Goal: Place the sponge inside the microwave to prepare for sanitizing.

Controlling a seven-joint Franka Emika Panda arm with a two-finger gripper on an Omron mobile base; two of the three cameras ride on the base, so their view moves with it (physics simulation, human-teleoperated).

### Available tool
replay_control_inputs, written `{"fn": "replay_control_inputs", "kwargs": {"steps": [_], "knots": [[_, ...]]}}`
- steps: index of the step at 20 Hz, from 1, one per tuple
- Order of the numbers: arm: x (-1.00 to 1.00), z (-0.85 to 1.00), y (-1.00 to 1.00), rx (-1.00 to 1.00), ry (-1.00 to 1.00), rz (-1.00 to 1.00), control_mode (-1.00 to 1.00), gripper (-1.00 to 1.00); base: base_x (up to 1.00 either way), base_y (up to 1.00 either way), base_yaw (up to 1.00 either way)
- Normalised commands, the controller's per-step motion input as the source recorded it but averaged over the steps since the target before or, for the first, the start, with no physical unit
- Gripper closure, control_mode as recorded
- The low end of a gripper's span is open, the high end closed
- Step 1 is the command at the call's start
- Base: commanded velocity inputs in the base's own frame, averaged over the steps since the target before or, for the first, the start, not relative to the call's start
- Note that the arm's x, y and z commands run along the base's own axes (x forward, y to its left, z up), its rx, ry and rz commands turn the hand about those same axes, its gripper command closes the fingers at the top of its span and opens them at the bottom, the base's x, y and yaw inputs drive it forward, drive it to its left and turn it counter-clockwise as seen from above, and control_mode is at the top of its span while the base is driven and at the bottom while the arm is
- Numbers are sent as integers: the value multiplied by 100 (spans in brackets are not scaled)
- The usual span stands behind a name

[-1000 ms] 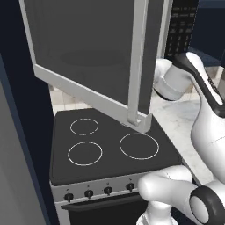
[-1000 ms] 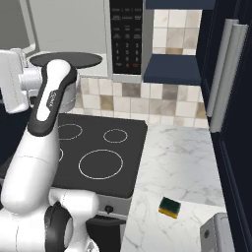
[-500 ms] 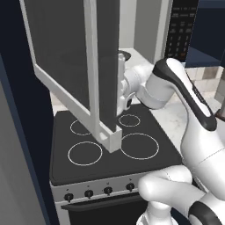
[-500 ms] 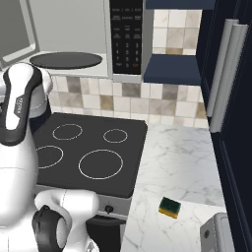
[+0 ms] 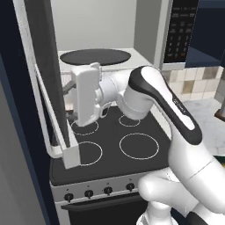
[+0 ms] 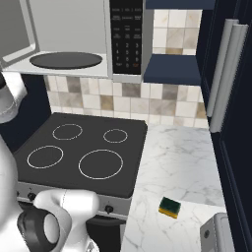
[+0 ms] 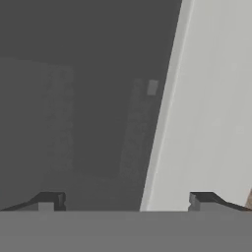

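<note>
The microwave [image 6: 125, 69] hangs above the stove with its door [image 5: 44, 66] swung wide to the left, baring the pale cavity and the dark turntable [image 5: 94, 56]. My gripper [image 5: 69, 103] is open and empty, pointing left, right up against the inner face of the door. In the hand view the gripper [image 7: 125, 204] faces the door's dark window [image 7: 74, 98] and pale frame [image 7: 211, 108], with its fingertips [image 7: 47, 201] spread wide. The sponge [image 6: 170, 207], yellow with a green top, lies on the marble counter [image 6: 177, 157] near its front edge, far from the gripper.
The black stove [image 6: 78, 152] with four white rings sits under the microwave, with knobs along its front. A tall dark cabinet with a long grey handle [image 6: 224, 74] stands at the right. A grey appliance corner [image 6: 219, 236] sits beside the sponge. A dark wall lies left of the door.
The microwave door has swung further open to the left, and the hand has followed it leftward across the front of the cavity. The sponge has not moved.
</note>
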Motion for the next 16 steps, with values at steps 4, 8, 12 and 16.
{"fn": "replay_control_inputs", "kwargs": {"steps": [4, 8, 12, 16], "knots": [[16, 0, 55, 2, -13, -23, -100, -100, 0, 0, 0], [17, -5, 52, 3, -18, -30, -100, -100, 0, 0, 0], [20, -6, 47, 4, -12, -33, -100, -100, 0, 0, 0], [23, 0, 12, 5, -1, -26, -100, -100, 0, 0, 0]]}}
